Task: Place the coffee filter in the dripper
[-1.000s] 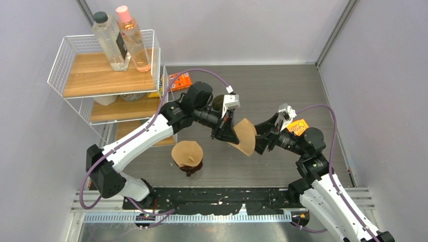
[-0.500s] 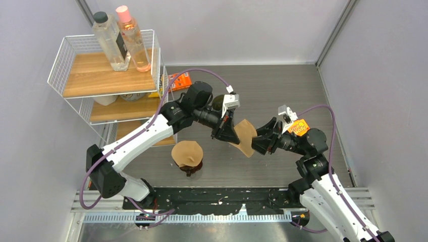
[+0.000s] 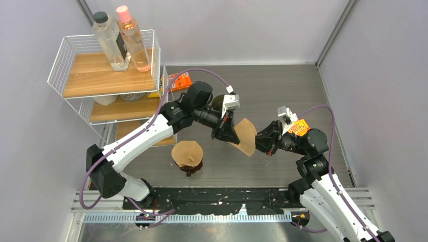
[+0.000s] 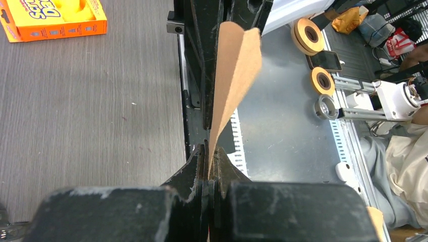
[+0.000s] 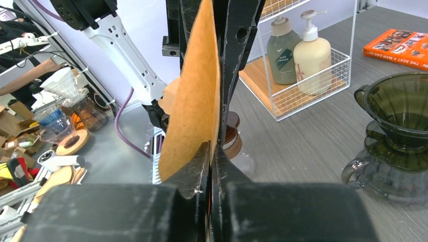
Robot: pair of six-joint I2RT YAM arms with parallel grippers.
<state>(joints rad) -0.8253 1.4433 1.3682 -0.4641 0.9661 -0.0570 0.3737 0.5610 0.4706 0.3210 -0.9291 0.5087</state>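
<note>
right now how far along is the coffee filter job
Done: one coffee filter is picked up and hangs in the air. In hand: the left pincer and the right pincer are both shut on it, one at each edge. Left: the dark dripper shows no filter inside in the right wrist view, so the filter is not yet carried over and seated in it.

A robotics lab test cell. Plain grey partition walls (image 3: 227,30) box in a small counter (image 3: 282,85), where two robot arms (image 3: 146,133) are bolted to a black rail (image 3: 217,196). Kitchen props stand staged: a wire shelf rack (image 3: 59,63) with bottles (image 3: 112,43), and a smoked-glass dripper (image 5: 404,108). Past the counter's edge, a metal workbench (image 4: 282,116) holds tape rolls (image 4: 309,34) and loose gear.
</note>
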